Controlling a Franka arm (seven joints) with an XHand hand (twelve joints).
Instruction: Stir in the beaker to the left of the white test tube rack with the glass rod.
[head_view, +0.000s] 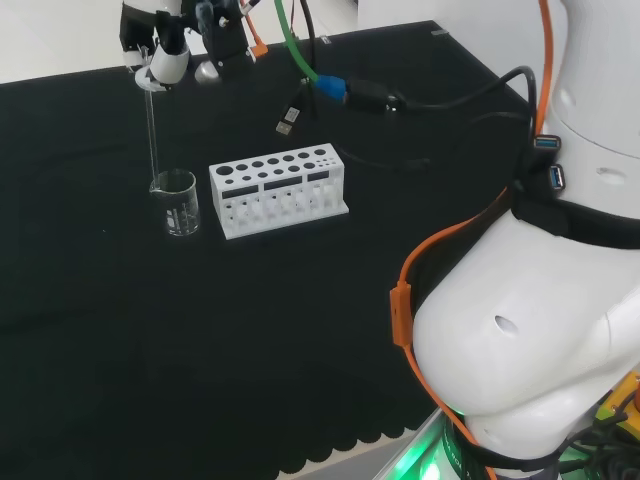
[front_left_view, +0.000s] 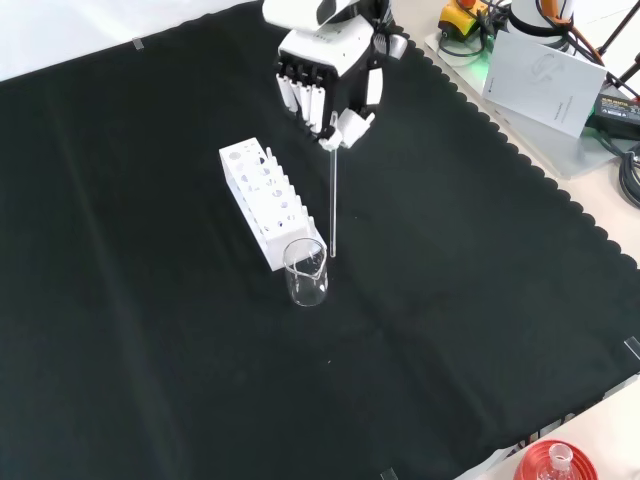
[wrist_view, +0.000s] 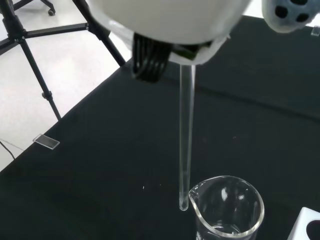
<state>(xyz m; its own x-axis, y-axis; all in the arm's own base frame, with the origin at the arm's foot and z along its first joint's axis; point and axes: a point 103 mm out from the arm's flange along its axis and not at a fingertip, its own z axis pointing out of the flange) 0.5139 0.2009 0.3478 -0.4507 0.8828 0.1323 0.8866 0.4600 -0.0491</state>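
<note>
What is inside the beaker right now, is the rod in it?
The beaker looks empty; any clear liquid can't be ruled out. The glass rod, held by the hand, has its tip outside, beside the spout by the wrist view.

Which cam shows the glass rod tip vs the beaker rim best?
Wrist view: the glass rod ends just outside the beaker rim, by its spout. Head view overlaps tip and rim; front view shows the hand holding it upright, tip faint.

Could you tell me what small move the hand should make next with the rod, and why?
Probably shift the glass rod sideways over the beaker mouth, then lower it. The hand holds it upright, but in the wrist view its tip hangs just outside the rim beside the spout.
</note>
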